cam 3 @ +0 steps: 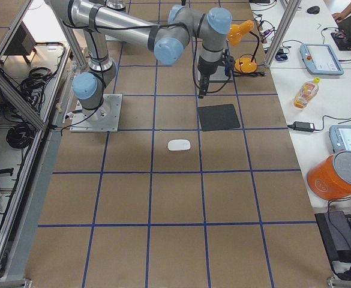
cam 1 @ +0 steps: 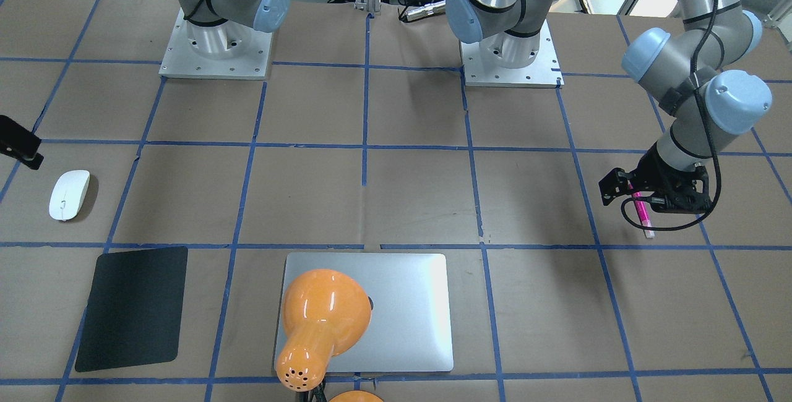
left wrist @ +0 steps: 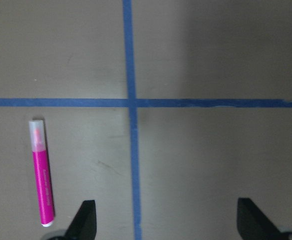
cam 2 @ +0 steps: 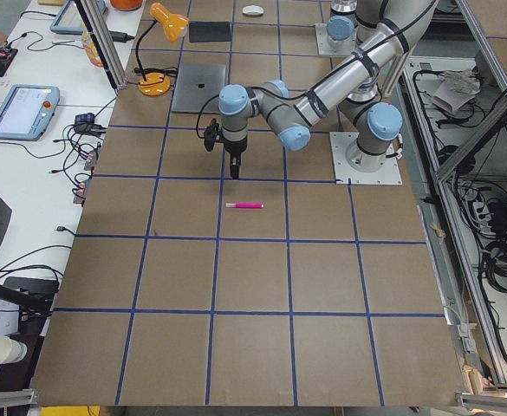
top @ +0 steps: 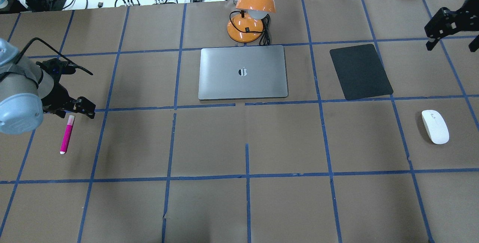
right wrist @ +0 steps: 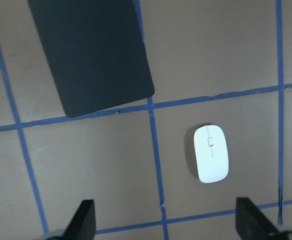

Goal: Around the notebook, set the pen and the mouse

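Note:
The pink pen (top: 67,134) lies flat on the brown table at the far left. My left gripper (top: 73,107) hovers just beyond its pale end, open and empty. In the left wrist view the pen (left wrist: 42,172) sits outside the left finger (left wrist: 86,220), not between the jaws. The white mouse (top: 435,126) rests at the far right. My right gripper (top: 452,45) hangs open above the table's back right corner, away from the mouse (right wrist: 211,153). The silver notebook (top: 243,72) lies closed at the back centre.
An orange desk lamp (top: 250,15) stands right behind the notebook, its head leaning over the lid. A black mat (top: 360,71) lies between notebook and mouse. Cables and a bottle sit beyond the table's far edge. Blue tape lines grid the table.

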Controlling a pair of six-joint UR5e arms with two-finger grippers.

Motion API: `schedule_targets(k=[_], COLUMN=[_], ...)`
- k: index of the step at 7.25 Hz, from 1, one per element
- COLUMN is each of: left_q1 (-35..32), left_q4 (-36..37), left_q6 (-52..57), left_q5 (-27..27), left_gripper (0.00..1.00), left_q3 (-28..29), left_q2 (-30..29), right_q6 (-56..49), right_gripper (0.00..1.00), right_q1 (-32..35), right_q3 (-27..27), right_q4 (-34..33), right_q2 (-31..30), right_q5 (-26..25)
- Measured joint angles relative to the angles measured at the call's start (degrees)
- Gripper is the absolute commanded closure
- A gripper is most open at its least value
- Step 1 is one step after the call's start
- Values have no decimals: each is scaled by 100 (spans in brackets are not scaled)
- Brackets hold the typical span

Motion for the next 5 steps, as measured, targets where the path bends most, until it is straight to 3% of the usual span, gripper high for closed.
schedule_targets(k=[2,4,5], left_q1=[552,699,713], left_q4=[628,738,749], left_q6=[513,373,326], left_q5=[-24,-25,-28], left_gripper=[5,48,80], left_q3=[-164,-147,-136], left_q2=[-482,-649,-684], right_q6=[-763,-1552,-1792], right_gripper=[0,0,0], right_q1=[-491,-750,-835], right_q3=[492,1432,1799], right_q4=[-1004,-2297,-2703], right_q2=[450,547,581], right_q5=[-9,-1,20])
